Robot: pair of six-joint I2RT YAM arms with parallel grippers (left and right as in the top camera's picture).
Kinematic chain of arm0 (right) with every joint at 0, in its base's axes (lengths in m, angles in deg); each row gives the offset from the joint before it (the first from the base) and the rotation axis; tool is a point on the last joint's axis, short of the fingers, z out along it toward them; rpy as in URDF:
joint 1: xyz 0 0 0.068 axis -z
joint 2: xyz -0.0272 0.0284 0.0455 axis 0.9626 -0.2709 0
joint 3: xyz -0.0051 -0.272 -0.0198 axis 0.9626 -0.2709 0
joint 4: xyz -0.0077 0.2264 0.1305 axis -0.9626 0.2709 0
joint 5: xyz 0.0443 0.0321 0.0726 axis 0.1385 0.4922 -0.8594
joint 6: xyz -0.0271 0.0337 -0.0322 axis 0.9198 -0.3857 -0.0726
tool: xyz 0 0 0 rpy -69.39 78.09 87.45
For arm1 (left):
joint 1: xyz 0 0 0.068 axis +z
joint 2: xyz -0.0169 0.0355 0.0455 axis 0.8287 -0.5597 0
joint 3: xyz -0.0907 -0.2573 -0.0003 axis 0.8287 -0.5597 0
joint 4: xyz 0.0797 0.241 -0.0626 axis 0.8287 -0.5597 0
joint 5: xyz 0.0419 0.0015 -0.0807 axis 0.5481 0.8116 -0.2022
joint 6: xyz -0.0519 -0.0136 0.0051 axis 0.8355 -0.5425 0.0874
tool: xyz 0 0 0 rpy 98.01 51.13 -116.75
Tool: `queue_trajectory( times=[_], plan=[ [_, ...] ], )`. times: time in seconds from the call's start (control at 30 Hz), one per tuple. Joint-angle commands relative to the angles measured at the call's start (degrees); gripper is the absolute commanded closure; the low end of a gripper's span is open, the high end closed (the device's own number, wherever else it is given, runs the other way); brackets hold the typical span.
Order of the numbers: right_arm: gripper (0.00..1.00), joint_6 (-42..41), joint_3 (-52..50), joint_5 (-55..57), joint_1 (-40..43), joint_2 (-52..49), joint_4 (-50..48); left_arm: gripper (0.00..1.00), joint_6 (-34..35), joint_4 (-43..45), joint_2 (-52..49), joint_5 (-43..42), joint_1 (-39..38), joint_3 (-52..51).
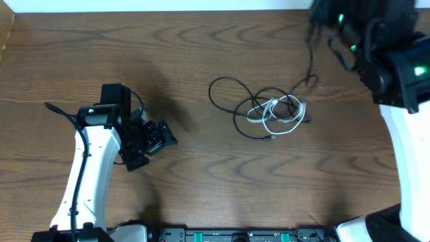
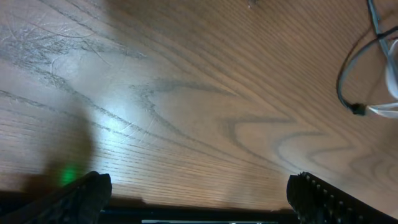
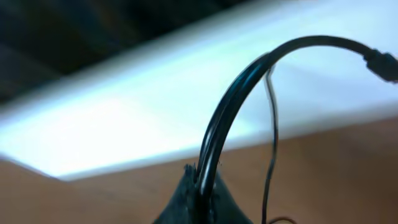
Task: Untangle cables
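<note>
Several cables (image 1: 275,109) tangled; right end effector (image 3: 199,183), mostly cropped, pinches black cable (image 3: 239,81).

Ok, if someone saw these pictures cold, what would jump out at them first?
The knot of black and white cables lying right of centre on the table stands out first. Next, the right end effector, up at the far right corner, pinches a black cable that arches upward. The left end effector hangs open over bare wood.

My left gripper (image 1: 153,146) sits low, well left of the cable tangle (image 1: 274,107), fingers spread wide. My right gripper (image 3: 199,193) is raised beyond the tangle's right, pinching a black cable (image 3: 249,68).
</note>
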Motion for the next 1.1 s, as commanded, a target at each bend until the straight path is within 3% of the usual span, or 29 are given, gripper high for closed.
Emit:
queue_trajectory(
  times=[0.0, 0.1, 0.2, 0.27, 0.4, 0.53, 0.63, 0.83, 0.97, 1.07],
  plan=[
    [0.98, -1.4, 1.0, -11.1, 0.7, 5.9, -6.4, 0.05, 0.5, 0.0, -0.1, -0.1, 0.1, -0.3],
    [0.98, -1.4, 1.0, -3.7, 0.6, 7.0, -4.6, 0.05, 0.5, 0.2, -0.1, -0.1, 0.1, -0.3],
    [0.98, -1.4, 1.0, 7.6, 0.6, 5.7, 6.1, 0.05, 0.5, 0.2, -0.1, -0.1, 0.1, -0.3],
    [0.98, -1.4, 1.0, 7.9, 0.6, 4.0, 11.3, 0.05, 0.5, 0.2, -0.1, -0.1, 0.1, -0.3],
    [0.98, -1.4, 1.0, -7.6, 0.6, -0.2, 14.2, 0.05, 0.5, 0.2, -0.1, -0.1, 0.1, -0.3],
    [0.98, -1.4, 1.0, -28.6, 0.6, -4.2, 8.7, 0.05, 0.5, -0.3, -0.1, -0.1, 0.1, -0.3],
    [0.99, -1.9, 1.0, -38.0, 0.3, -6.7, 4.8, 0.05, 0.5, -0.2, -0.1, -0.1, 0.1, -0.5],
    [0.98, -3.6, 1.0, -37.4, -2.2, -9.4, 4.8, 0.02, 0.5, -0.3, -0.1, -0.3, 0.2, -0.5],
    [0.98, -2.0, 1.0, -35.0, -4.7, -10.6, 4.9, 0.02, -8.3, 0.7, 0.2, -10.2, 0.2, 0.9],
    [0.99, -1.8, 1.0, -31.4, -7.0, -11.9, 4.7, 0.02, -9.2, 0.1, 2.7, -9.3, 0.5, 4.1]
  ],
)
